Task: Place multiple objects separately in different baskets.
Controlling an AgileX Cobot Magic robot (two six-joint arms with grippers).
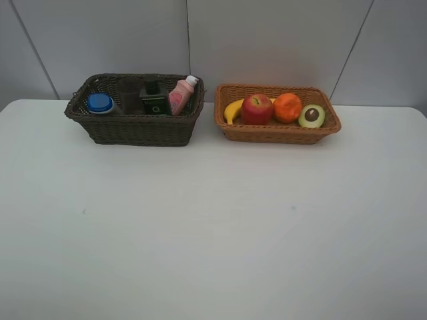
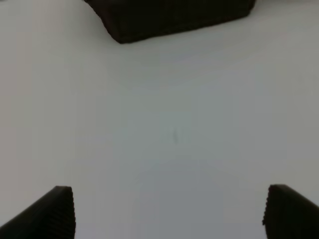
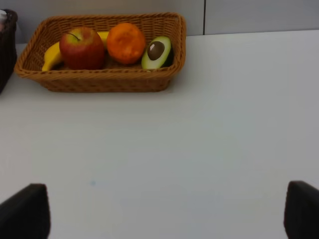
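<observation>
Dark basket point(image 1: 133, 127): on the bench point(image 1: 213, 227), at the back left. It holds the blue-capped bottle point(image 1: 100, 103), cup point(image 1: 128, 93), pump bottle point(image 1: 154, 99) and pink bottle point(image 1: 180, 95).
Tan basket point(image 1: 277, 132): just beside it, on the right. It holds the banana point(image 1: 233, 110), apple point(image 1: 256, 109), orange point(image 1: 287, 107) and avocado point(image 1: 311, 116).
Left hand point(image 2: 167, 211): fingers wide apart, holding nothing, over bare bench.
Right hand point(image 3: 167, 211): fingers wide apart, holding nothing, well short of the tan basket.

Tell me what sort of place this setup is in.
Probably a lab or test bench, not a home: a bare white table against plain grey wall panels, with only a dark basket of toiletries and a tan basket of fruit staged on it.
</observation>
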